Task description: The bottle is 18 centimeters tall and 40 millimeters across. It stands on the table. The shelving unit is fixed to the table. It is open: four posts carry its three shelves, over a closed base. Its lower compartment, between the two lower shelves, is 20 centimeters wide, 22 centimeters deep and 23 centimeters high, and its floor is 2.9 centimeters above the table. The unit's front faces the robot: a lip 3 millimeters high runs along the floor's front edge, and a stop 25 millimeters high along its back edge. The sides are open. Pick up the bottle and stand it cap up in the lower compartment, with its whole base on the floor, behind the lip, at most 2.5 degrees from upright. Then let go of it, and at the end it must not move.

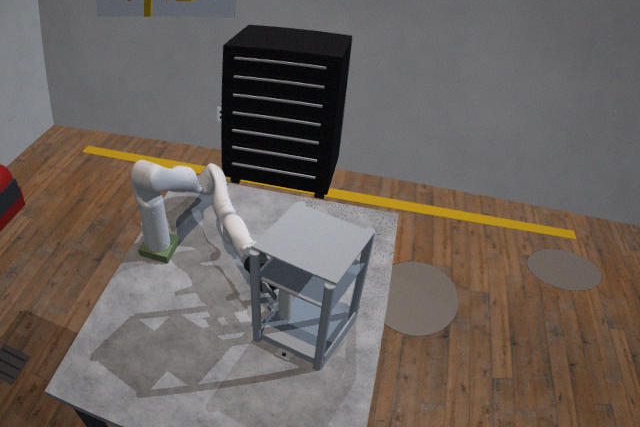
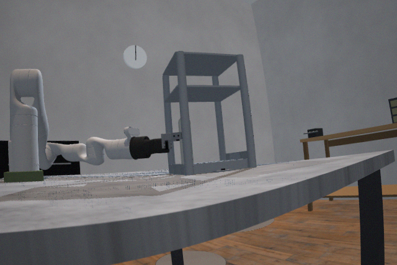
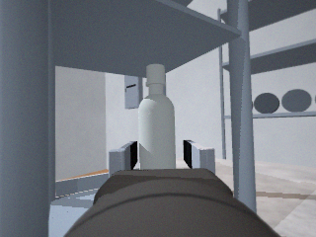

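Note:
The white bottle (image 3: 156, 128) (image 1: 285, 307) stands upright, cap up, in the lower compartment of the grey shelving unit (image 1: 315, 241) (image 2: 184, 111) (image 3: 25, 123). My gripper (image 3: 160, 150) (image 2: 174, 136) (image 1: 266, 290) is open and reaches level into the compartment from the unit's front. In the wrist view its two fingers stand on either side of the bottle's lower body, with a gap on each side. In the exterior view the bottle is mostly hidden behind the unit's near post. The bottle's base is hidden behind my wrist.
The unit's posts stand close on both sides of my wrist, and the middle shelf (image 3: 138, 35) lies just above the bottle's cap. The unit stands on the grey table (image 1: 155, 360) (image 2: 224, 198). A black drawer cabinet (image 1: 284, 107) stands on the floor behind it.

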Available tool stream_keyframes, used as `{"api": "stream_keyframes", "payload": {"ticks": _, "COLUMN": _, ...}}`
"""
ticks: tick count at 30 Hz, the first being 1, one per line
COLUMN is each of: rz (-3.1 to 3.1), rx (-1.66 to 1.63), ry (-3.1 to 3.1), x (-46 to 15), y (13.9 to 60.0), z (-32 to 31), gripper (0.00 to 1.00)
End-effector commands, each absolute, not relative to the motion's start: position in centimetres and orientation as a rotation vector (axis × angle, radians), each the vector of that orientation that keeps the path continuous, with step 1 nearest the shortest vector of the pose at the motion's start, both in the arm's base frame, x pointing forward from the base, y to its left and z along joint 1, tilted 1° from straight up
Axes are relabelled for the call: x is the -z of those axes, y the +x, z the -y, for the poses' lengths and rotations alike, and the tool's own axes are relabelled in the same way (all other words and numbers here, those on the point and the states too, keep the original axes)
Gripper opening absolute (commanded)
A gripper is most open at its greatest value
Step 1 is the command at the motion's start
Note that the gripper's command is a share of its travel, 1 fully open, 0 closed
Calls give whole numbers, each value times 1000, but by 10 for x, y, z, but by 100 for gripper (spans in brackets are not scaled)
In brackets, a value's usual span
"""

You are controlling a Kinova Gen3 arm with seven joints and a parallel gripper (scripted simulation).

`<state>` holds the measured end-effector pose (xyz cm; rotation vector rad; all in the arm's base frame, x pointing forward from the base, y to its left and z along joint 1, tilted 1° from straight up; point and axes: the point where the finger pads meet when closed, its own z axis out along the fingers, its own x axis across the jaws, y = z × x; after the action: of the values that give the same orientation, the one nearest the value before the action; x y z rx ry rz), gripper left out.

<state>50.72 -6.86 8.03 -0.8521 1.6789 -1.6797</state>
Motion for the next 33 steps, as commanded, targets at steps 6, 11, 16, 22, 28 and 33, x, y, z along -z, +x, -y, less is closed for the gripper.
{"api": "stream_keyframes", "payload": {"ticks": 6, "rz": -1673, "rx": 1675, "ry": -856, "x": -81, "y": 503, "z": 61, "gripper": 100}}
{"api": "stream_keyframes", "payload": {"ticks": 11, "rz": -1673, "rx": 1675, "ry": -856, "x": -81, "y": 499, "z": 58, "gripper": 100}}
{"api": "stream_keyframes", "payload": {"ticks": 16, "rz": -1673, "rx": 1675, "ry": -856, "x": -81, "y": 495, "z": 55, "gripper": 100}}
{"api": "stream_keyframes", "payload": {"ticks": 22, "rz": -1673, "rx": 1675, "ry": -856, "x": -81, "y": 492, "z": 53, "gripper": 100}}
{"api": "stream_keyframes", "payload": {"ticks": 28, "rz": -1673, "rx": 1675, "ry": -856, "x": -81, "y": 488, "z": 50, "gripper": 100}}
{"api": "stream_keyframes", "payload": {"ticks": 33, "rz": -1673, "rx": 1675, "ry": -856, "x": -81, "y": 485, "z": 48, "gripper": 100}}
